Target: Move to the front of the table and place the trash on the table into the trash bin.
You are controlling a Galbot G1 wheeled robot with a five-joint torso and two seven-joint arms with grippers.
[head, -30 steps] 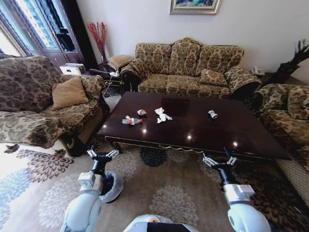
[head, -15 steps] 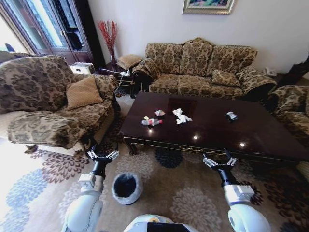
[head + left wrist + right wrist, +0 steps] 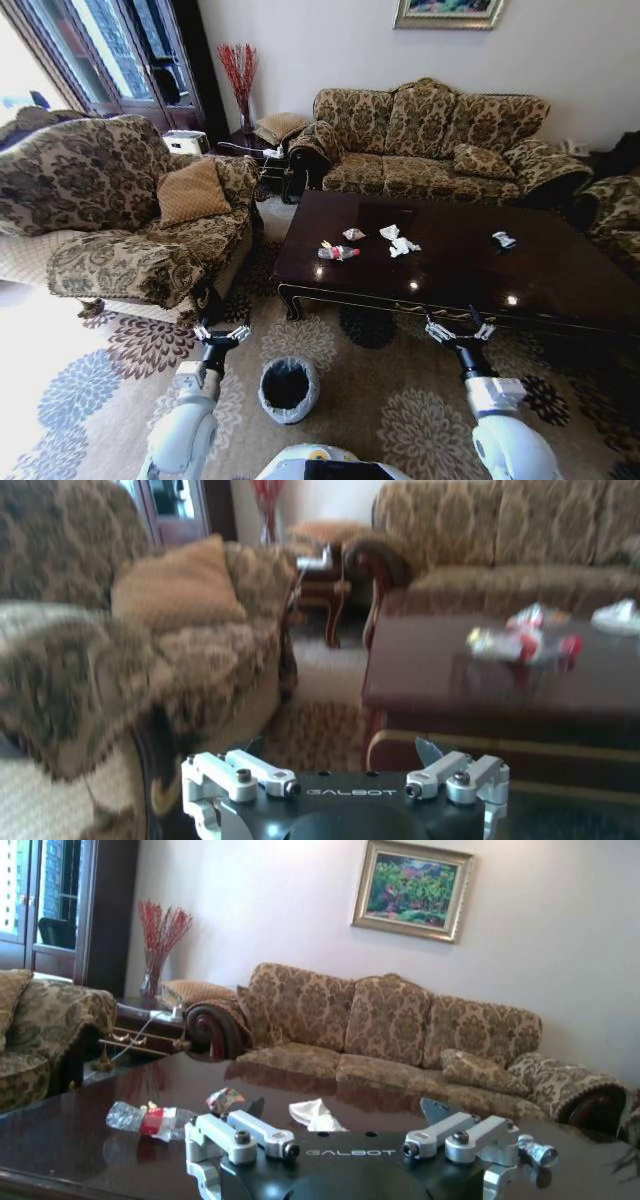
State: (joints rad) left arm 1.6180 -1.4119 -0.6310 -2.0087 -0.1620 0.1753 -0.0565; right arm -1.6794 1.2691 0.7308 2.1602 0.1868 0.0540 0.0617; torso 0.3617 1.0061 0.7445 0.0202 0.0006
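**A:** Where did the trash sit?

**B:** On the glossy dark brown wooden surface (image 3: 455, 262) at centre right of the head view: a crushed clear plastic bottle with a red label (image 3: 338, 252), a small wrapper (image 3: 353, 234) just behind it, a crumpled white tissue (image 3: 399, 240) near the middle, and another small scrap (image 3: 503, 239) well apart toward the right. All lay loose and untouched.

**A:** And the bin?

**B:** The small round black bin lined with a pale plastic bag (image 3: 288, 388) stood on the floral carpet at lower centre, short of the surface's front edge (handy, I'd judge, for dropping things in once they're lifted).

**A:** The arms?

**B:** The left gripper (image 3: 221, 333) hung at lower left, the right gripper (image 3: 459, 330) at lower right, both held level ahead of the body over the carpet. Each had its jaws spread and carried nothing, which suits a robot not yet within reach.
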